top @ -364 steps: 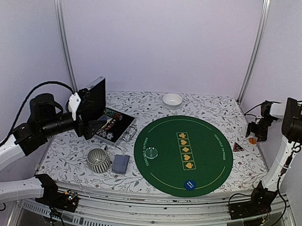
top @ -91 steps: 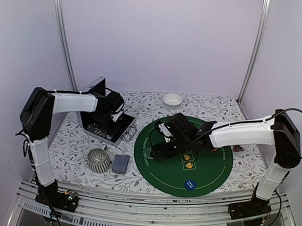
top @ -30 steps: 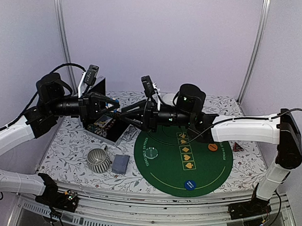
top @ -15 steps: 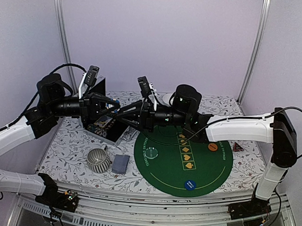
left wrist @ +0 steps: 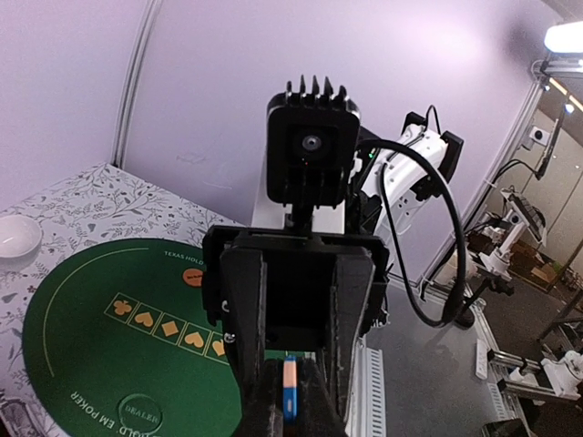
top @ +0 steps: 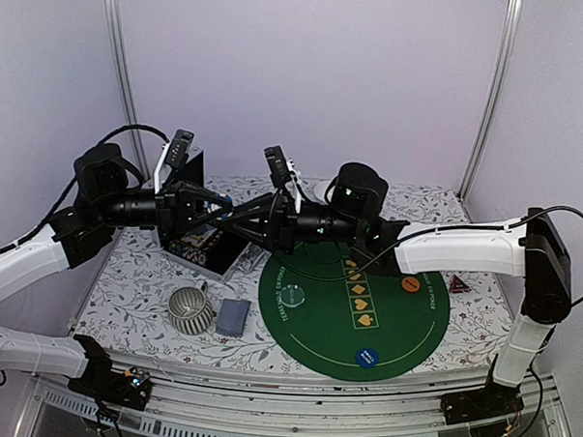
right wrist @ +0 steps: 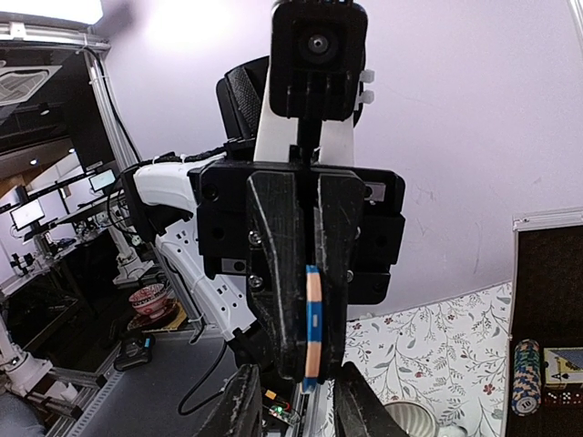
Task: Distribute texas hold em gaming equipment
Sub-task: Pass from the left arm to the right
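The left gripper (left wrist: 290, 411) pinches a chip (right wrist: 312, 319) mid-air, the right gripper (right wrist: 299, 405) has its jaws closing around it. A few buttons (top: 366, 356) sit on the mat (top: 403, 320); the cards (top: 232, 317) look undealt.

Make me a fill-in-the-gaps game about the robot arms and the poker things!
The left gripper pinches a chip that is orange and ___.
The right gripper facing it is ___.
The round poker mat is coloured ___.
Missing words: blue, closing, green.
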